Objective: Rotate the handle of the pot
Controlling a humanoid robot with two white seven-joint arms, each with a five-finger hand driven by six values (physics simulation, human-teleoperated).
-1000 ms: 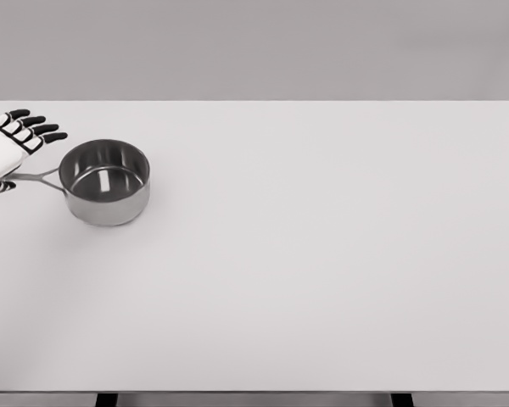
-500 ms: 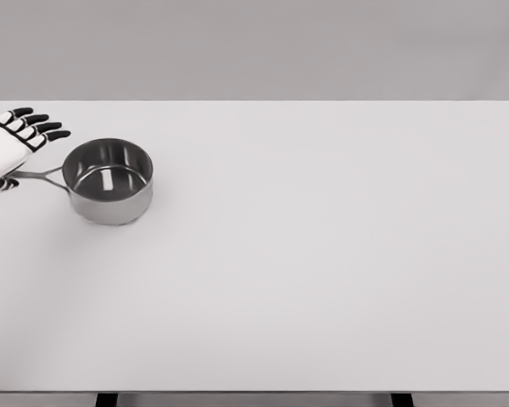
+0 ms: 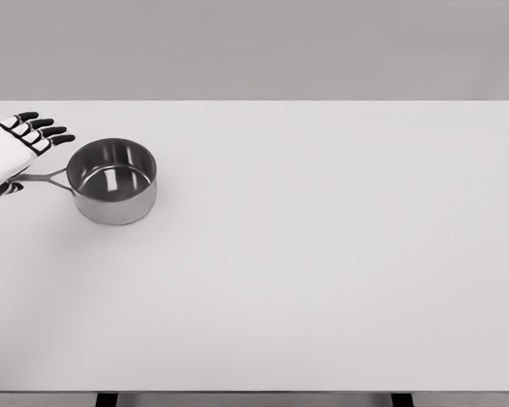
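Note:
A small steel pot [image 3: 114, 181] stands on the white table [image 3: 322, 254] near its far left. Its thin handle [image 3: 47, 177] points left. My left hand [image 3: 15, 151] lies over the handle's outer end and hides it. The black-tipped fingers [image 3: 53, 131] are stretched out and spread toward the pot's rim, while the thumb [image 3: 2, 189] shows just below the handle. I cannot see whether the palm presses on the handle. The right arm is out of view.
The table's left edge runs just beside the hand. A plain grey wall stands behind the table. Two dark table legs [image 3: 107, 398] show under the front edge.
The pot has slid a little to the right, handle still pointing left. My left hand has shifted right with it, fingers still spread.

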